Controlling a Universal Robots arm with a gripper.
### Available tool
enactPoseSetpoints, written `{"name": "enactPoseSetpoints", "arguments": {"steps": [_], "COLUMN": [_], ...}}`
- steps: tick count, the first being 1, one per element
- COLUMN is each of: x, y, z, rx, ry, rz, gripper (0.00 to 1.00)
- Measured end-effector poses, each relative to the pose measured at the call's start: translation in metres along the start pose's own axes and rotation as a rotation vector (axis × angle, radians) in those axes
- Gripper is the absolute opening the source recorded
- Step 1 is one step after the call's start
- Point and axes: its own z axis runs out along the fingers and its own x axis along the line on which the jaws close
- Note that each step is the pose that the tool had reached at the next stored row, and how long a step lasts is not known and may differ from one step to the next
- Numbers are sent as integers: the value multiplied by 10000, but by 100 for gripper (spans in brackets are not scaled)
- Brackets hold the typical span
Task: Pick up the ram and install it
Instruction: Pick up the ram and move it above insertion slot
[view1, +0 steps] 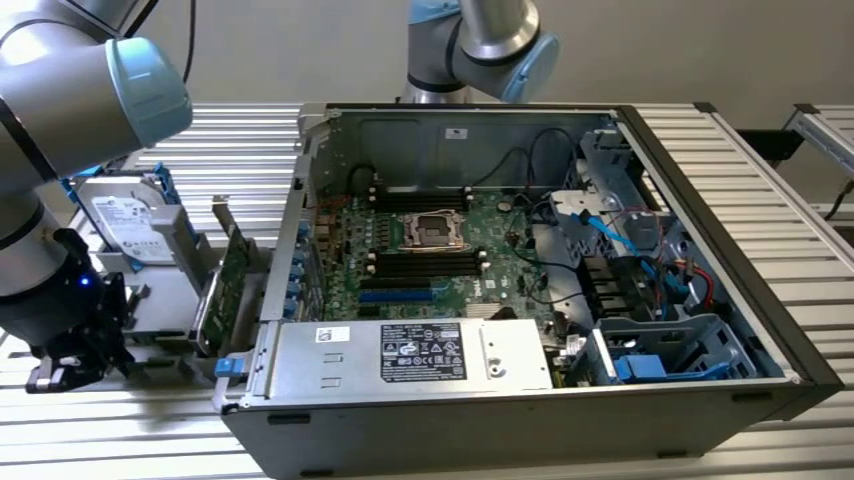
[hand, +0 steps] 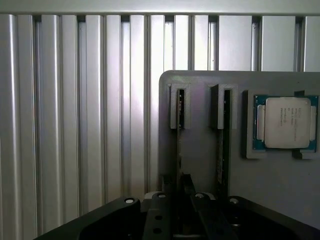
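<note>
The ram (hand: 178, 145) is a thin stick seen edge-on, standing in one of the two slots of a grey holder (hand: 200, 150). A second stick (hand: 222, 150) stands in the other slot. My gripper (hand: 178, 184) is low over the holder, right at the near end of the first stick. In the exterior view my gripper (view1: 70, 345) hangs over the grey holder (view1: 160, 315), to the left of the open computer case (view1: 534, 400). The motherboard's long black memory slots (view1: 424, 264) lie inside the case.
A processor chip (hand: 285, 122) sits in a recess of the holder beside the sticks. A green expansion card (view1: 230, 285) stands upright between holder and case, with a hard drive (view1: 127, 220) behind it. A second arm (view1: 474, 45) stands behind the case. The table is ribbed aluminium (hand: 75, 125).
</note>
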Motion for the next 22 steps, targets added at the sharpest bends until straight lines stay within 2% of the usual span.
{"name": "enactPoseSetpoints", "arguments": {"steps": [5, 6, 22], "x": [0, 0, 0], "y": [0, 0, 0], "z": [0, -1, -20], "rx": [-2, -2, 2], "ry": [-1, 1, -3], "rz": [0, 0, 0], "gripper": [21, 14, 14]}}
